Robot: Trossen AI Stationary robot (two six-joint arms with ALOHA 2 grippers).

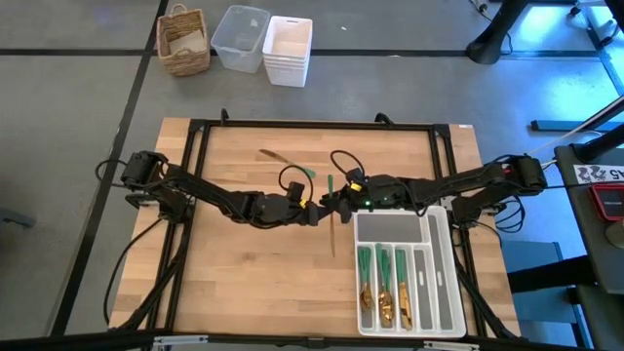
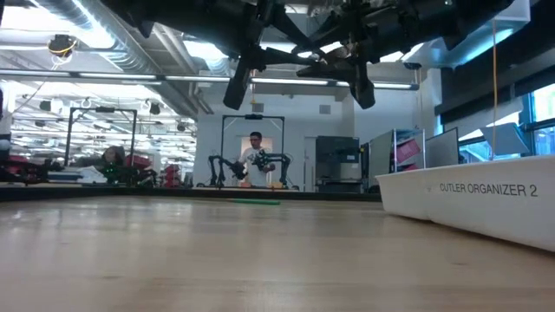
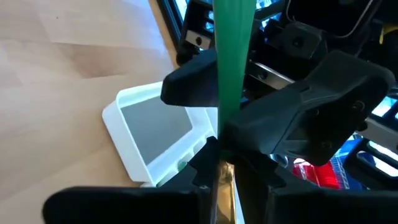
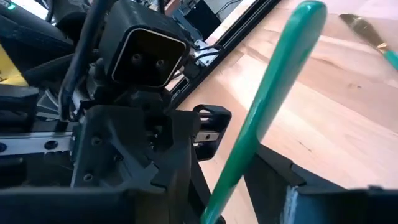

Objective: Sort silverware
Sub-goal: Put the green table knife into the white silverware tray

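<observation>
One piece of silverware (image 1: 332,234), with a green handle and a slim gold head, hangs over the table's middle. My left gripper (image 1: 318,209) is shut on it. My right gripper (image 1: 338,200) is open; its two fingers stand on either side of the green handle (image 4: 267,106), and I see no touch. A second piece of silverware (image 1: 285,159) lies flat on the wood toward the far edge. The white cutlery tray (image 1: 441,283) at the near right holds several more pieces in its left compartments. My left gripper pinches the piece between its two fingers where the green handle meets the gold head (image 3: 222,160). The fingers reach in about level from the table's left and lie across the piece. The piece is lifted clear of the table, handle toward the far edge, gold end (image 1: 333,249) toward the near edge.
A black frame (image 1: 312,125) runs round the tabletop. Beyond the far edge stand a wicker basket (image 1: 183,41), a clear bin (image 1: 241,37) and a white bin (image 1: 288,49). A person (image 2: 256,156) stands far off in the room. Bare wood lies left of the tray.
</observation>
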